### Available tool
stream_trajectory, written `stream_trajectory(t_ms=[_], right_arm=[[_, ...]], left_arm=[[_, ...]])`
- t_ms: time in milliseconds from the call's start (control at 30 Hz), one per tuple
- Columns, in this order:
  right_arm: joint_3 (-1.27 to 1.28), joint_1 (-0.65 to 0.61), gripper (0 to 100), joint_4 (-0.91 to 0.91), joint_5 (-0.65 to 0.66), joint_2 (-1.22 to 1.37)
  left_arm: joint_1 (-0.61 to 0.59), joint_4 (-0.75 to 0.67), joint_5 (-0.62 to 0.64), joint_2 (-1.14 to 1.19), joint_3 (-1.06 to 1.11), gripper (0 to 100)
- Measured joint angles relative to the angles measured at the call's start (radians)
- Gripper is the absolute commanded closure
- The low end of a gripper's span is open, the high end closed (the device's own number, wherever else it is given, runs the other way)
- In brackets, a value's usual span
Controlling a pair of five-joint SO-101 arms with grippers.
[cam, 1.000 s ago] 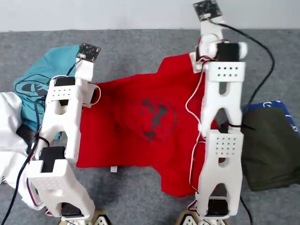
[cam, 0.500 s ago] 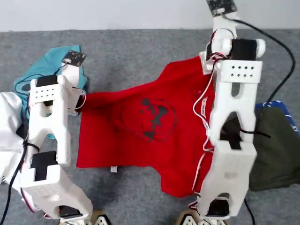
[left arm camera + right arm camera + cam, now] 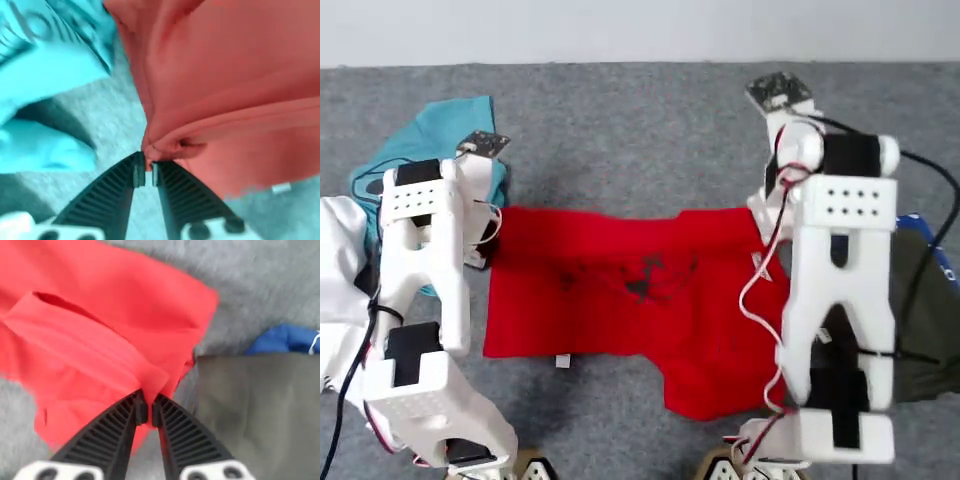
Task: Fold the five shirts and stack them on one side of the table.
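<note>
- The desk has a grey, carpet-like surface, with the red shirt spread across the middle of it.
- The red shirt's far edge runs as a straight, doubled-over line from one gripper to the other. A dark print shows partly just under that line, and the shirt's near part lies flat on the desk.
- The right arm stretches over the red shirt's right side, and the left arm stands along its left edge.
- A dark olive shirt, folded, lies just right of the red shirt (partly under the right arm).
- A teal shirt lies rumpled beyond the red shirt's left corner.
- A white shirt is bunched at the desk's edge, left of the red shirt.
- A blue shirt peeks out from under the dark olive shirt on its far side.
- The left gripper is closed, pinching a gathered bit of the red shirt's left edge.
- The right gripper is closed too, pinching a fold of the red shirt at its right end, beside the dark olive shirt.
</note>
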Motion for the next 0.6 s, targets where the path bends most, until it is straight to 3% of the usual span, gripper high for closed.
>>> stream_trajectory(t_ms=[267,600], right_arm=[[0.218,0.028,98.8,0.0,0.049,-0.184],[0.493,0.101,98.8,-0.008,0.104,-0.371]], left_arm=[[-0.002,0.14,-0.06,0.0,0.0,98],[-0.002,0.153,-0.095,-0.002,0.014,98]])
